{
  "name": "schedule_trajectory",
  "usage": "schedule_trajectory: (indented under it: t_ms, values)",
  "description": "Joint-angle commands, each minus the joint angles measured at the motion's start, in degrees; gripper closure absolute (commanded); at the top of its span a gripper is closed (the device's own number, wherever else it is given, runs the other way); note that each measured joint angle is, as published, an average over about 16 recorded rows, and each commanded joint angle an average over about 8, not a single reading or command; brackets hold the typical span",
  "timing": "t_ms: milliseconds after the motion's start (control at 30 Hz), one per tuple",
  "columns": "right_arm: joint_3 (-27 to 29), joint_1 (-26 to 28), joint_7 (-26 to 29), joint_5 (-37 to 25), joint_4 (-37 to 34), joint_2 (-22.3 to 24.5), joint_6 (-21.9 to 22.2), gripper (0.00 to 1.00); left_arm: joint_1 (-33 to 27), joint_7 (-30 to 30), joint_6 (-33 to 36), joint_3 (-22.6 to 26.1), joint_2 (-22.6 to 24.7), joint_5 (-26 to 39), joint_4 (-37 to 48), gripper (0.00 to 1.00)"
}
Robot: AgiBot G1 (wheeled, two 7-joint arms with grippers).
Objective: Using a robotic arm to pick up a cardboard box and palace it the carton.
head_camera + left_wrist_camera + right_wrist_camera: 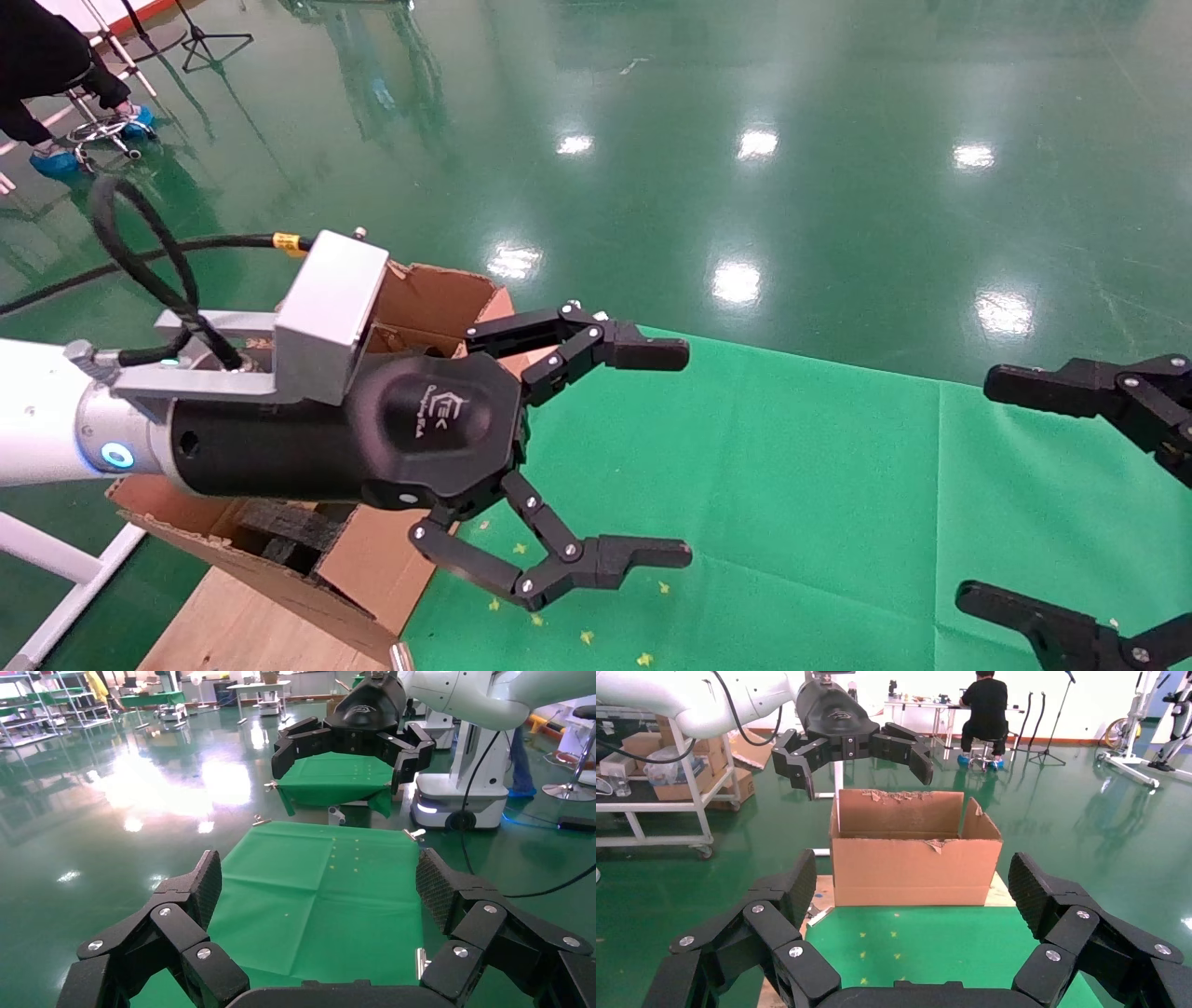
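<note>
The small taped cardboard box is out of view in every view. The carton (pixel 438 296) stands at the table's left end, open at the top with torn flaps; it also shows in the right wrist view (pixel 916 867). My left gripper (pixel 682 455), on the white-and-silver arm, hangs open and empty above the carton's near side, fingers pointing over the green cloth (pixel 819 485). It shows above the carton in the right wrist view (pixel 862 773). My right gripper (pixel 987 489) is open and empty at the right edge, facing the carton across the cloth.
Dark foam (pixel 279 527) lies inside the carton. The carton rests on a bare wooden board (pixel 242 624) left of the cloth. Shiny green floor surrounds the table. A person (pixel 985 706) sits far behind the carton, and a rack with boxes (pixel 659 762) stands nearby.
</note>
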Motion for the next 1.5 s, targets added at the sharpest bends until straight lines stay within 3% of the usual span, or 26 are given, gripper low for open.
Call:
schedule_trajectory:
  t_ms: [33, 1500]
  values:
    - [0.0, 0.0, 0.0, 0.0, 0.0, 0.0, 0.0, 0.00, 0.0, 0.0, -0.1, 0.0, 0.0, 0.1, 0.0, 0.00]
    - [0.0, 0.0, 0.0, 0.0, 0.0, 0.0, 0.0, 0.00, -0.2, -0.2, -0.3, 0.1, -0.1, 0.5, 0.2, 0.00]
